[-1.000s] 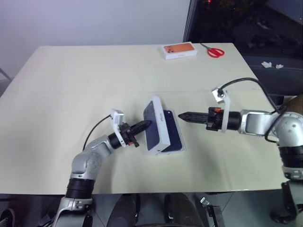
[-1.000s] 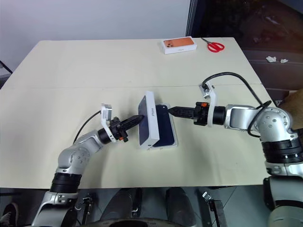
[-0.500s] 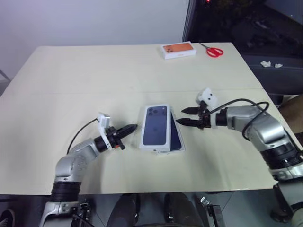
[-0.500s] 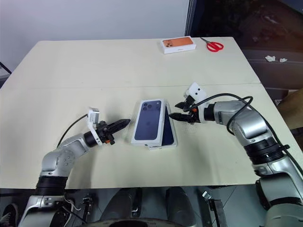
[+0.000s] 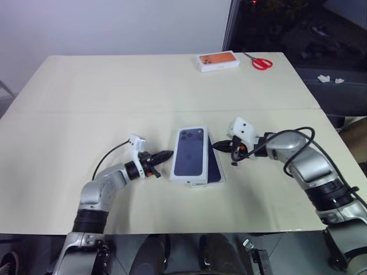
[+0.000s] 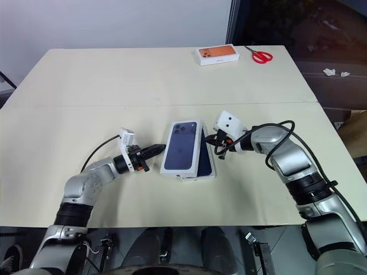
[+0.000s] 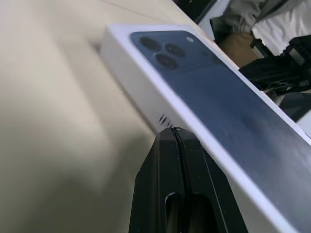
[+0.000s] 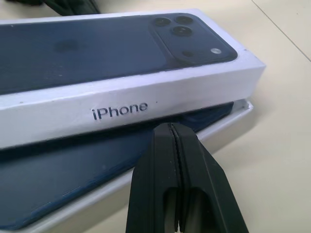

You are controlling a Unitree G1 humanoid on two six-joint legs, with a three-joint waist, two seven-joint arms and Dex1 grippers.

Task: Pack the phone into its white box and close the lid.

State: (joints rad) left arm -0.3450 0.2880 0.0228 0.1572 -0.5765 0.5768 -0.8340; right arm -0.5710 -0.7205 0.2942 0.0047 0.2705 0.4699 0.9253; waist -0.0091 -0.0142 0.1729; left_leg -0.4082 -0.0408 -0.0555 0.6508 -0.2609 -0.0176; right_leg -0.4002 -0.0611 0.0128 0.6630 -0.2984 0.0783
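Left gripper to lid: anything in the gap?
Nothing. In the left eye view only bare table lies between the left gripper and the lid; its shut fingers point at the lid's side wall.

— What's on the far end of the counter (image 5: 86, 91)?
— A white box with an orange top (image 5: 218, 61), lying flat near the far edge. Just beside it sit red-handled scissors (image 5: 261, 62), close but apart.
— Anything past the edge?
— A dark surface with a few small crumpled white scraps (image 5: 330, 79) on it, well apart from the scissors.
— And the counter itself?
— Pale cream, with a thin seam (image 5: 114, 112) running across its width.
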